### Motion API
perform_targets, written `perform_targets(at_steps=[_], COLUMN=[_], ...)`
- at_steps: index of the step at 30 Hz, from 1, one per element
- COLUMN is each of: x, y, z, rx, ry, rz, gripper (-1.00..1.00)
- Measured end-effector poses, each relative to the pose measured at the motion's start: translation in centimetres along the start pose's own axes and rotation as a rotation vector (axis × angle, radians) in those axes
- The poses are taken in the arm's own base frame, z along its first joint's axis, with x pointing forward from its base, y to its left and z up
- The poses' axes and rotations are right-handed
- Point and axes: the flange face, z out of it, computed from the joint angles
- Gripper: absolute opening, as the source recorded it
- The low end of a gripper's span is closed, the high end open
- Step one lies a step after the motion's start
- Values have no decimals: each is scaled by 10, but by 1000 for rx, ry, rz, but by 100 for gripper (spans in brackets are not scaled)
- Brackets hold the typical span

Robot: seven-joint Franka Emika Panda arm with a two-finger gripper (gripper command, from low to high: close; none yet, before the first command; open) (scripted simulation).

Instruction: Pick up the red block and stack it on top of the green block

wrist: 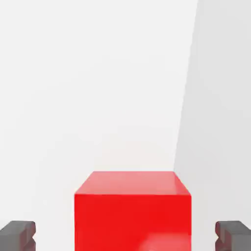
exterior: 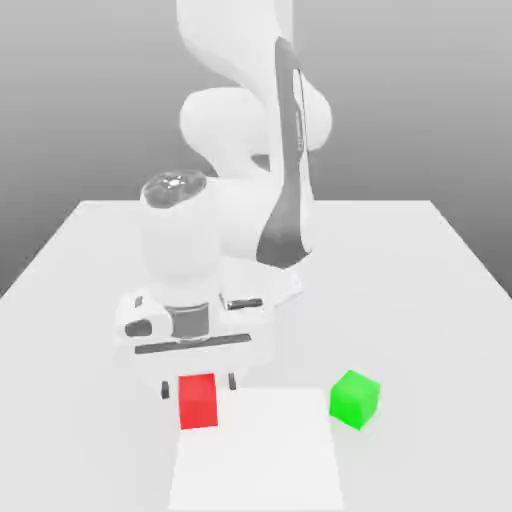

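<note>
The red block sits on the white table near its front edge. My gripper is lowered over it, open, with one finger on each side of the cube and a gap left on both sides. In the hand view the red block lies between the two dark fingertips, which stand apart from its faces. The green block rests on the table toward the exterior view's right of the red one, about a hand's width away and untouched.
The white table stretches back to the arm's base, which rises behind the gripper. A brighter rectangular patch lies on the surface in front, between the two blocks.
</note>
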Motion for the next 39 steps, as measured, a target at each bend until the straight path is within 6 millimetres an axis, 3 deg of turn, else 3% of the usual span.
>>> perform_targets(at_steps=[6, 7, 16, 39], x=[-3, -4, -3, -7], y=[2, 3, 2, 1], z=[15, 17, 14, -48], rx=[-9, -12, -8, -12], ry=[26, 31, 22, 30], rz=[-1, -1, -1, -8], gripper=[0, -100, -100, -100])
